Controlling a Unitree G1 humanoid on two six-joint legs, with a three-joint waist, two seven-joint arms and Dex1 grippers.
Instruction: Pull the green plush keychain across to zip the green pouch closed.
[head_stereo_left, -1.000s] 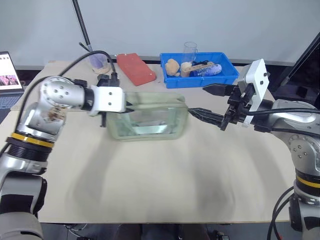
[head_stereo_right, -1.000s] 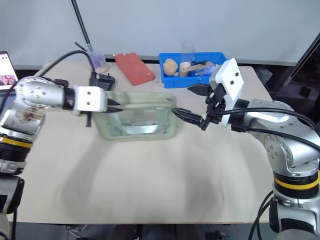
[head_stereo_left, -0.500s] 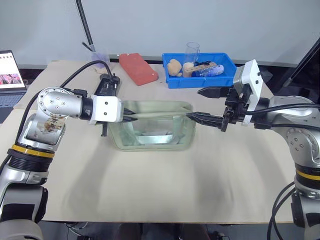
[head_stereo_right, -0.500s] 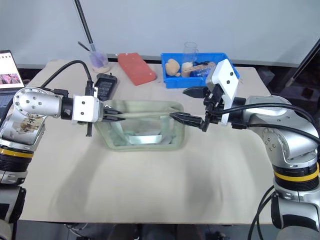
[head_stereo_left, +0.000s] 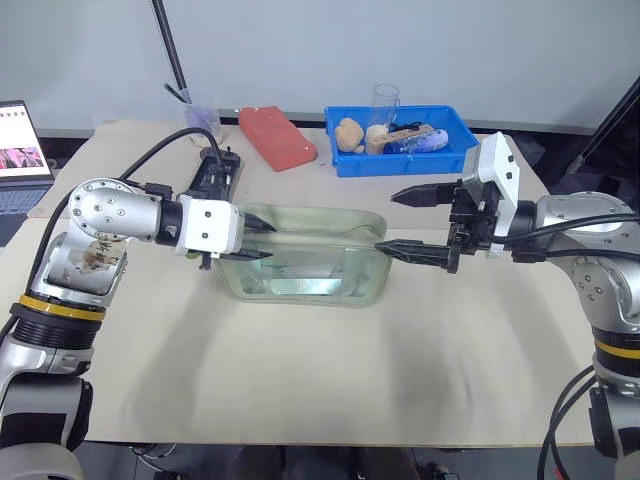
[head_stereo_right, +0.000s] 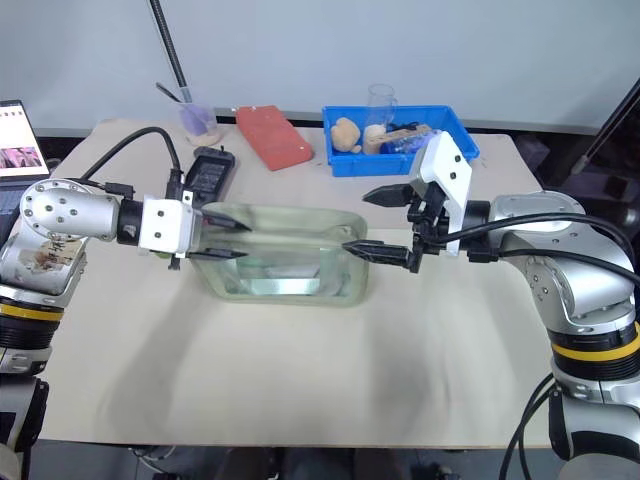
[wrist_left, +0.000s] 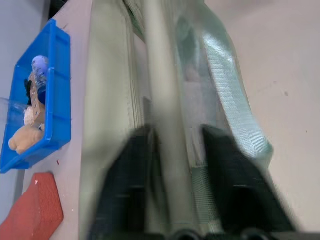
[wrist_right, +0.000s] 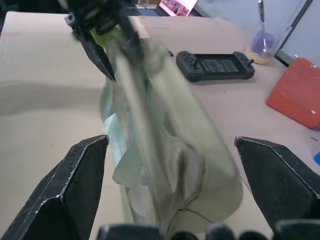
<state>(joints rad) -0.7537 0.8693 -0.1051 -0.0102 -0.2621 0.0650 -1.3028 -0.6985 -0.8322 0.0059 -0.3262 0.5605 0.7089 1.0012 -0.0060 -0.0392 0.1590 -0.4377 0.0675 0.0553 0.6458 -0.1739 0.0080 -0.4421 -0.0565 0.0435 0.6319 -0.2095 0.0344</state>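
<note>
The green pouch (head_stereo_left: 300, 268) lies on the table, its clear window facing me. My left gripper (head_stereo_left: 258, 242) is open at the pouch's left end, one finger on each side of the top strip (wrist_left: 160, 100). A bit of lime green, the green plush keychain (wrist_right: 109, 34), shows right at that gripper's fingers in the right wrist view. My right gripper (head_stereo_left: 398, 220) is open wide at the pouch's right end. Its lower finger lies against that end and its upper finger stands clear above.
Behind the pouch sit a black game controller (head_stereo_left: 212, 175), a red case (head_stereo_left: 277, 137) and a blue bin (head_stereo_left: 400, 163) with small items and a clear glass. A purple-tinted cup (head_stereo_left: 203, 118) stands at the back left, a laptop (head_stereo_left: 20, 150) at the far left.
My left gripper has opened and let go of the pouch's left end. The pouch has stayed about where it was. The right gripper has stayed open.
</note>
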